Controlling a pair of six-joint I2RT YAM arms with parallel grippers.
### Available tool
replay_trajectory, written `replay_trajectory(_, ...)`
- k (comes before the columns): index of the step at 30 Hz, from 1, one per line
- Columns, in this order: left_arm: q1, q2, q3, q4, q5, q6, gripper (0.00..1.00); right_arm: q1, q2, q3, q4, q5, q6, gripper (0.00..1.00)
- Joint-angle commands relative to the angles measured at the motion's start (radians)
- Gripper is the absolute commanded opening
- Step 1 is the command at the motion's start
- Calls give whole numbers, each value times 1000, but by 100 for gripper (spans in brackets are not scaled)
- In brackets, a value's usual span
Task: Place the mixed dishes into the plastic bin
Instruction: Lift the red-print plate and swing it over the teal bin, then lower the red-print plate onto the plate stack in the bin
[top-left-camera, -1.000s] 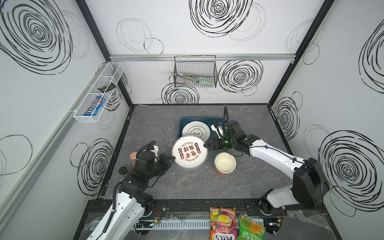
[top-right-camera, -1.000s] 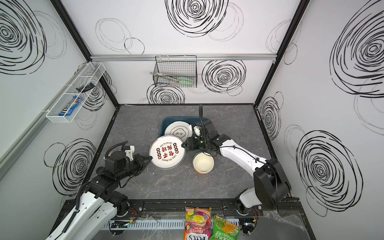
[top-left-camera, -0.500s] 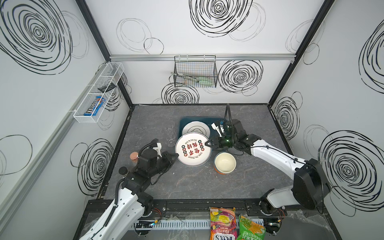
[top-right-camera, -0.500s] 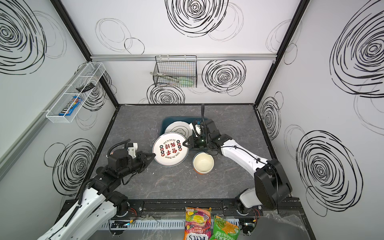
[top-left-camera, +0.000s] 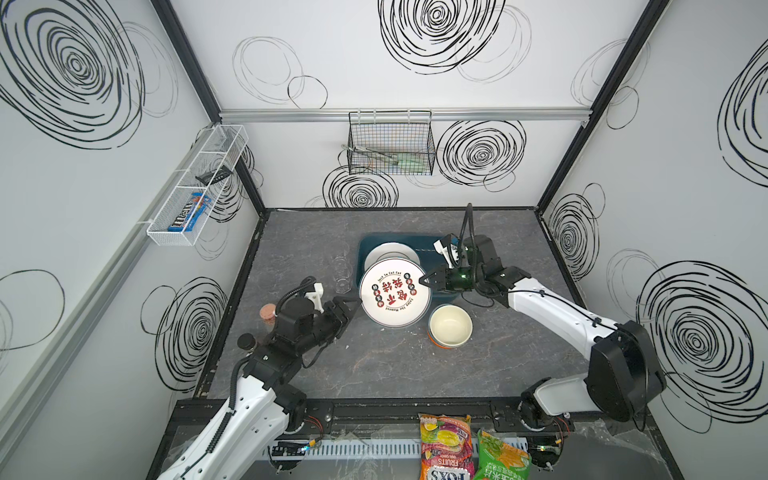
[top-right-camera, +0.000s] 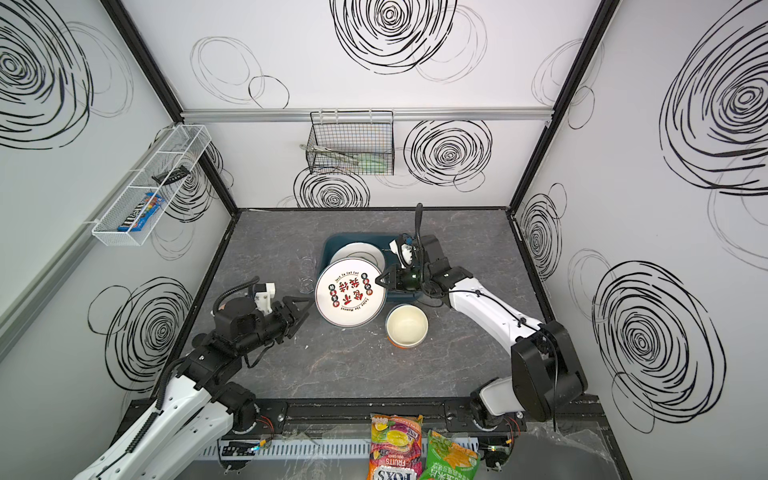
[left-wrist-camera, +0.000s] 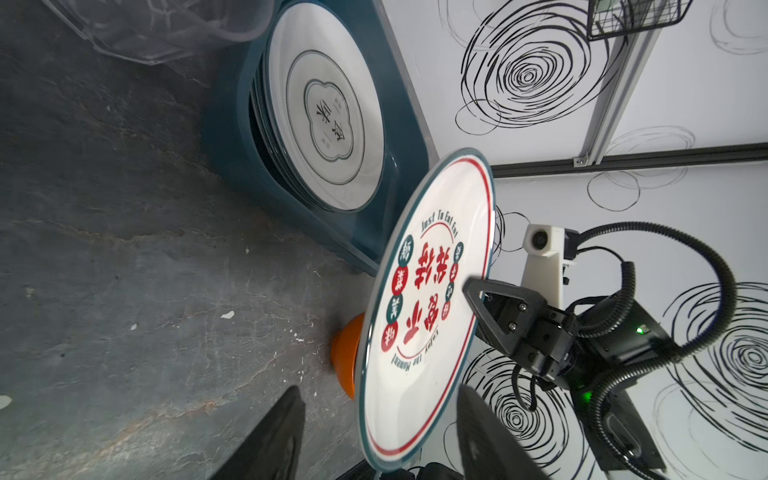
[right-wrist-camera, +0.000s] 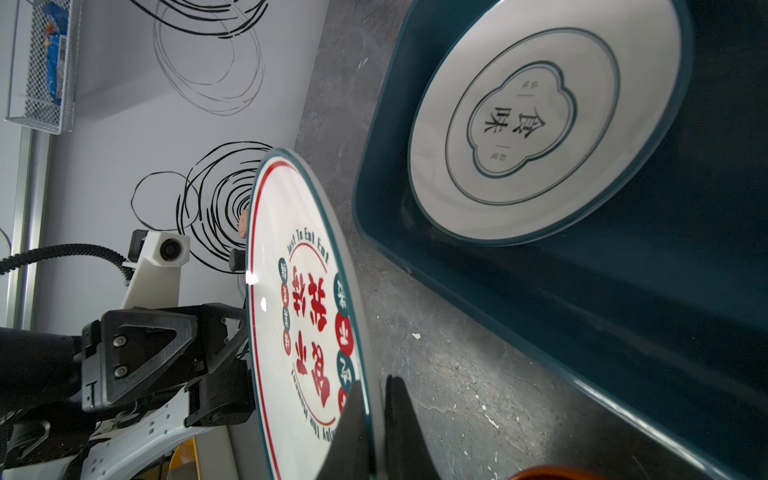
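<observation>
passing hands: left gripper (top-left-camera: 351, 311) just let go, jaws wide; right gripper (top-left-camera: 422, 279) now pinches the plate (top-left-camera: 394, 292), so plastic bin (top-left-camera: 363, 249) looks next

red-lettered plate (left-wrist-camera: 428, 307) reads "just to eat eat"; snack bag (top-right-camera: 395, 449) "fruits".

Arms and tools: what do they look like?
White link shells, black joints. The left tool and right tool are black with triangular fingers, each wrist carrying a white camera mount and ribbed black cable. Green light behind the right tool.

Glossy glazed plate (left-wrist-camera: 419, 332), smooth plastic bin (left-wrist-camera: 232, 124), matt stone-look tabletop (left-wrist-camera: 124, 249)
</observation>
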Motion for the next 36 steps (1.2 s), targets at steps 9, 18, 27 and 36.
replay_trajectory(9,34,-90,-38,-34,-9,16,74,-79,18,57,15,35,8,0)
replay_trajectory(18,50,-134,-77,-66,11,17,75,-118,131,138,4,111,59,0)
replay_trajectory(27,62,-165,-95,-92,21,16,76,-120,254,225,5,170,80,0)
replay_trajectory(36,70,-188,-112,-110,20,10,77,-116,350,295,6,208,93,0)
